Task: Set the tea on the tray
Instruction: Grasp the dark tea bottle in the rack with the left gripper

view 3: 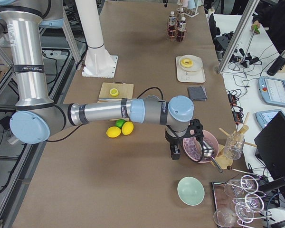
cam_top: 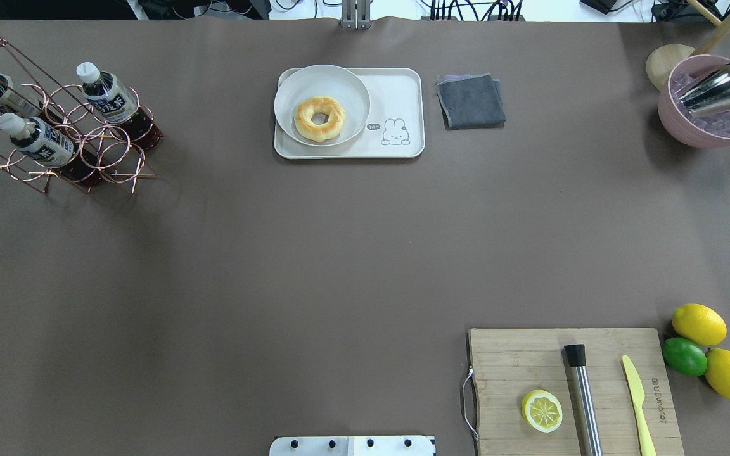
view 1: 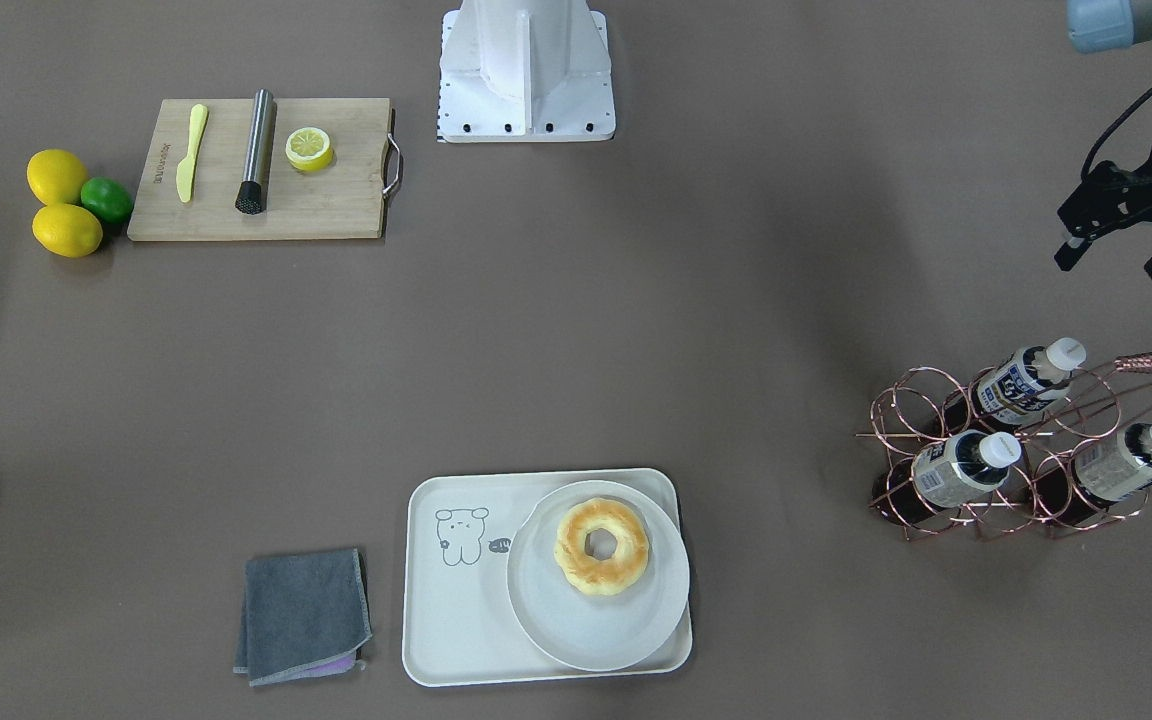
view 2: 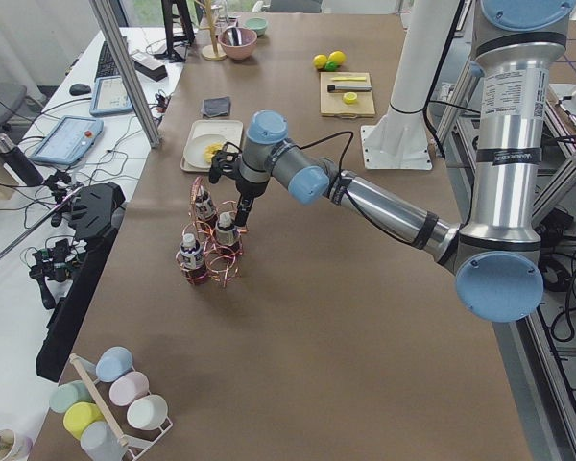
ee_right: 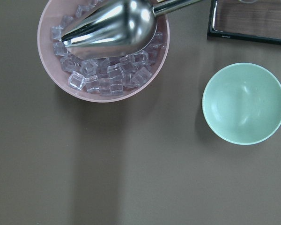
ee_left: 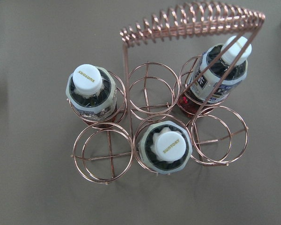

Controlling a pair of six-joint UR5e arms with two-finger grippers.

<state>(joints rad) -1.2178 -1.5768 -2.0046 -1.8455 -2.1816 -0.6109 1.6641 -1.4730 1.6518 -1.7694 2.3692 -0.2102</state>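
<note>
Noted left pincer [view 1: 1111,266] spread wide, gripping nothing, touching nothing, hanging above the surface [view 1: 636,330] near the copper wire rack [view 1: 921,400]. Counted three tea bottles standing in that rack; logged the tea [view 1: 1026,380] nearest that pincer as capped and untouched. Found tray [view 1: 456,620] well apart, carrying a round plate [view 1: 586,630] with a doughnut [view 1: 601,547]. Spotted right pincer [view 3: 184,145] near a pink ice bowl [ee_right: 43,51]; it is fully open
</note>
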